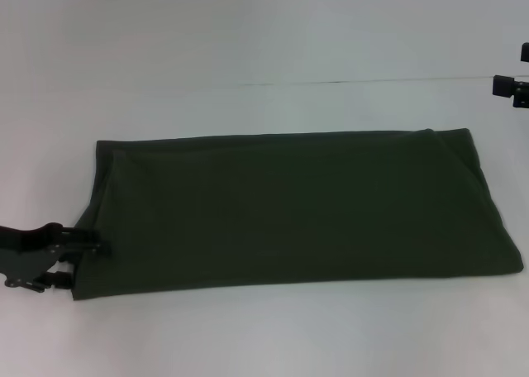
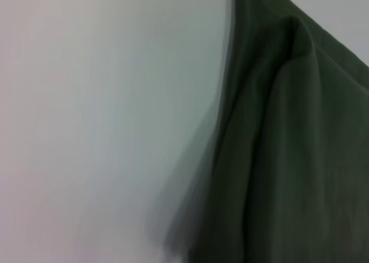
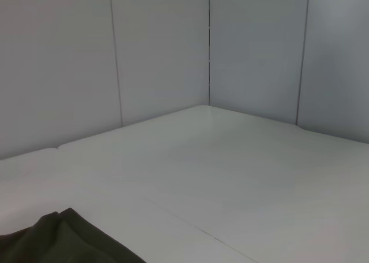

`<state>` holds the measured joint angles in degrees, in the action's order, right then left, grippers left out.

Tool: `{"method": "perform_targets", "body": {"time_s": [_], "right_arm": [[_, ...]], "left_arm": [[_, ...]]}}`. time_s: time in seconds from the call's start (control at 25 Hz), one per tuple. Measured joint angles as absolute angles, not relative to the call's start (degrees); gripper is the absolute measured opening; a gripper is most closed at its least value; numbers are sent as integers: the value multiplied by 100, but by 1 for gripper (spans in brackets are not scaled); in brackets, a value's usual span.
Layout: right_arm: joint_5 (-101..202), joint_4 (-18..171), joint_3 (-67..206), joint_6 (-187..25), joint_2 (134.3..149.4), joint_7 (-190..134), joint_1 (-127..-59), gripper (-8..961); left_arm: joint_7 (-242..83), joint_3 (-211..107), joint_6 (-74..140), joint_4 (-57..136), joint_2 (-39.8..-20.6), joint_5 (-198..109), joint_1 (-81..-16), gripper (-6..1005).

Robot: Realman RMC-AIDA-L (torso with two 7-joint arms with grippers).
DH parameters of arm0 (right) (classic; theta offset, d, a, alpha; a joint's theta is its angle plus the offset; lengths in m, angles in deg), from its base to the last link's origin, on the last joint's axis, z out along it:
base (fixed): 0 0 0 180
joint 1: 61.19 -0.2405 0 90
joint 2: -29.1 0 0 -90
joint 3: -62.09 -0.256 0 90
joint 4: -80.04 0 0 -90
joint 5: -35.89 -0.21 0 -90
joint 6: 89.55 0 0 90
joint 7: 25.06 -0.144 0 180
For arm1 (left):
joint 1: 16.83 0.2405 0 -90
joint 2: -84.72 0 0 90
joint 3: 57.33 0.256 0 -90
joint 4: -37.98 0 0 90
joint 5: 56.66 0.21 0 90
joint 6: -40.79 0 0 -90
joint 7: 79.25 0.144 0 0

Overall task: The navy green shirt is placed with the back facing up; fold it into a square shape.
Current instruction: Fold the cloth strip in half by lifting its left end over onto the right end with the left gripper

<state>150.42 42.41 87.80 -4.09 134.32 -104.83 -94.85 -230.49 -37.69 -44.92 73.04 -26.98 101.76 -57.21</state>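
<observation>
At eight o'clock, the left gripper (image 1: 83, 261) is open at the navy green shirt (image 1: 297, 212), a long rectangle across the white table (image 1: 264, 336). At two o'clock, the right gripper (image 1: 514, 86) hangs by grey panelled walls (image 3: 161, 55); its fingers are open.

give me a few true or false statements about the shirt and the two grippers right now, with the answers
1. The navy green shirt lies as a long band, already folded lengthwise. True.
2. The left gripper is at the shirt's near left corner. True.
3. The right gripper is pressing down on the middle of the shirt. False: it is off the cloth, at the far right edge of the head view.
4. The shirt is already a square. False: it is much wider than deep.
5. A cup stands on the table. False: only the shirt.
</observation>
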Motion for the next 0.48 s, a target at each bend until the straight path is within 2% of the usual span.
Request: {"method": "perform_targets", "body": {"time_s": [0.48], "right_arm": [[15039, 4233, 8784, -413, 13455, -10501, -9494, 899]], "left_arm": [[-23059, -3756, -4500, 7104, -2699, 10178, -5769, 941]]}}
